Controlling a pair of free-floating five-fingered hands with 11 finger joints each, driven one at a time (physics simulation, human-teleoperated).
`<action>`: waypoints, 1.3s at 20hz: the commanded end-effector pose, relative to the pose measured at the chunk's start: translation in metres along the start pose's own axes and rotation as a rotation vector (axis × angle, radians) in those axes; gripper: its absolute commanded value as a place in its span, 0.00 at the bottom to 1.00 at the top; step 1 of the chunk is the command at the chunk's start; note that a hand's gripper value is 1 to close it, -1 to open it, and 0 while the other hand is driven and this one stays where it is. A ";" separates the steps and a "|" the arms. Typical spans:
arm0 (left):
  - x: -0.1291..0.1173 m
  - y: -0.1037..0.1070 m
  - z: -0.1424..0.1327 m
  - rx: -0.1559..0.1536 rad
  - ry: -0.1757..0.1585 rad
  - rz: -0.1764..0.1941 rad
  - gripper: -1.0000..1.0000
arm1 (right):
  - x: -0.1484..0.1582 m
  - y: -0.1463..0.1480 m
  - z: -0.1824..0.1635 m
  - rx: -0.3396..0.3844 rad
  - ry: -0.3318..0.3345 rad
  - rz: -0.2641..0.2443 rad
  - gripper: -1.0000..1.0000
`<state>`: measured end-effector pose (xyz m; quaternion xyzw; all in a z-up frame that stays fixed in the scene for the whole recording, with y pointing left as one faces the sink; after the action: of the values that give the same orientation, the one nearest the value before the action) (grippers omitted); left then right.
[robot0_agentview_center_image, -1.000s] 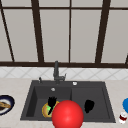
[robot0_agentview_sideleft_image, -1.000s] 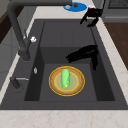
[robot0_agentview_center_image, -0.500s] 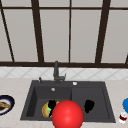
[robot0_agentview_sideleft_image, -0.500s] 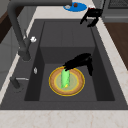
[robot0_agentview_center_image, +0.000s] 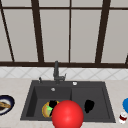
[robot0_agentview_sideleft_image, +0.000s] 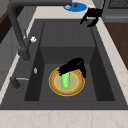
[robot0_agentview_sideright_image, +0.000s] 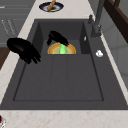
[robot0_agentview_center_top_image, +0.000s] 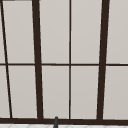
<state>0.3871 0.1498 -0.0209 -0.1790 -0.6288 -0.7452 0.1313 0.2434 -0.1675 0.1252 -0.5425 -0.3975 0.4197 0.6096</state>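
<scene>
A yellow-rimmed plate (robot0_agentview_sideleft_image: 75, 87) lies on the floor of the sink's left basin, with a green object (robot0_agentview_sideleft_image: 65, 80) lying on it. My left hand (robot0_agentview_sideleft_image: 73, 65) is just above the far end of the green object, its fingers not yet around it. The front view shows the left hand (robot0_agentview_center_image: 52, 103) over the plate (robot0_agentview_center_image: 45, 110), and the right side view shows the left hand (robot0_agentview_sideright_image: 57, 37) just above the green object (robot0_agentview_sideright_image: 62, 48). My right hand (robot0_agentview_center_image: 88, 105) hangs relaxed over the right basin; the right hand (robot0_agentview_sideleft_image: 91, 16) (robot0_agentview_sideright_image: 23, 48) holds nothing.
The dark double sink (robot0_agentview_center_image: 30, 100) has a tall faucet (robot0_agentview_center_image: 56, 72) at its back. A red ball (robot0_agentview_center_image: 67, 115) stands at the front edge. A dark plate with food (robot0_agentview_center_image: 5, 105) is on the left counter. A blue plate (robot0_agentview_center_image: 125, 105) and a small red-white item (robot0_agentview_center_image: 122, 117) are on the right.
My left hand has come down from above the left basin to just above the green object on the plate. The right hand has stayed where it was.
</scene>
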 end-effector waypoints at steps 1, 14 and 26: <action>-0.008 -0.017 -0.006 0.014 0.003 0.006 0.00 | 0.000 0.000 0.000 0.000 0.000 0.000 0.50; -0.063 -0.040 -0.008 0.021 -0.015 0.046 0.00 | 0.000 0.000 0.000 0.000 0.000 0.000 0.50; -0.101 -0.056 -0.013 0.019 -0.018 0.135 1.00 | 0.000 0.000 0.000 0.000 0.000 0.000 0.50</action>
<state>0.4439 0.1458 -0.0846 -0.2416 -0.6135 -0.7304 0.1783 0.2434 -0.1675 0.1252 -0.5425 -0.3975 0.4197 0.6096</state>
